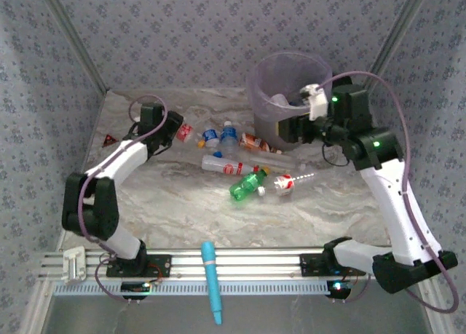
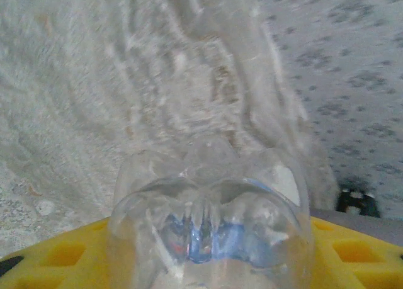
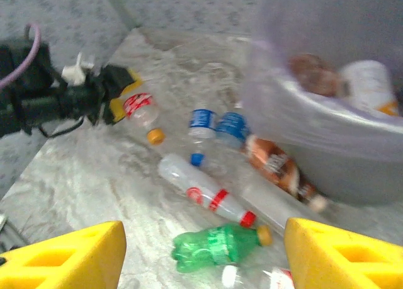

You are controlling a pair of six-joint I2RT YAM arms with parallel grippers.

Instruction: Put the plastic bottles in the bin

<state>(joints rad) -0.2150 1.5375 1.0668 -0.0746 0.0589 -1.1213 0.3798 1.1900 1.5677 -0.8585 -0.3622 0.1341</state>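
Clear plastic bottle (image 2: pixel 211 207) sits between the left end effector's (image 2: pixel 208 264) jaws, apparently gripped.

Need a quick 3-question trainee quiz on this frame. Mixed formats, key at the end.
1. True or false: the green bottle already lies in the bin.
2. Which bottle sits between the fingers of the left gripper? A) a brown one B) the clear bottle with red label and orange cap C) the green one
3. What is between the fingers of the right gripper?
Key: 1 false, it lies on the table. 2 B. 3 nothing, it is open.
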